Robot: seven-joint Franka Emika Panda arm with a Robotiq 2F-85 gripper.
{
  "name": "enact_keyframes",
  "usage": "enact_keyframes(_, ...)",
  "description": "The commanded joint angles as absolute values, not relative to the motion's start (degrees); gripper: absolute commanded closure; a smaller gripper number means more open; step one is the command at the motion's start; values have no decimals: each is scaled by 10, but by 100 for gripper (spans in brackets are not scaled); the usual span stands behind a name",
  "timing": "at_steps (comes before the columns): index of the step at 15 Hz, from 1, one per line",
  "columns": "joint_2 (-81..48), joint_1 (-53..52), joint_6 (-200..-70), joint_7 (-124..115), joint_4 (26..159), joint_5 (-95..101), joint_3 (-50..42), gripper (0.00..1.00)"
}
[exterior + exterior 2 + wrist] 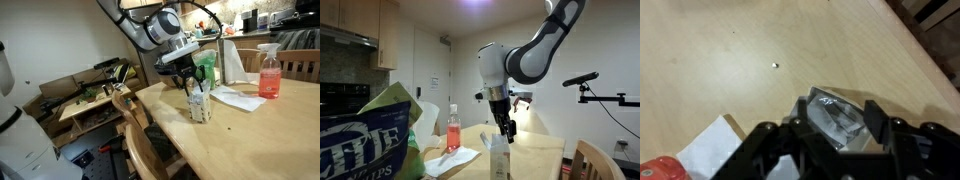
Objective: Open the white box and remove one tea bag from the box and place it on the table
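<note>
Closest in, a wooden chair (pixel 130 112) sits tucked against the near edge of the table (pixel 250 140). Just in from that edge stands the white box (pixel 202 105), upright on the pale top with its lid flap open. The gripper (pixel 192 88) is right down on top of it, pointing down at a slant in both exterior views. From the wrist view, its two fingers (pixel 805 112) are set apart on either side of the box's open mouth. I can't tell whether they touch the cardboard. Inside the box there's something grey and glossy, but no single tea bag can be picked out. Further in, just beside the box, lie flat white paper sheets (pixel 238 98). Behind them is a crisp bag (pixel 370 140) in green and blue. Toward the far edge stands a spray bottle (pixel 268 72), upright with pink liquid inside, well apart from the box.
</note>
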State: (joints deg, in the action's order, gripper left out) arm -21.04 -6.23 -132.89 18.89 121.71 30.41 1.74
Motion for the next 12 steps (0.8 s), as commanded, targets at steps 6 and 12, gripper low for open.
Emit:
enact_keyframes(6,-208,-78,-1184,213,1186,384,26,43)
enact_keyframes(12,-215,-71,-1165,308,1179,425,53,50)
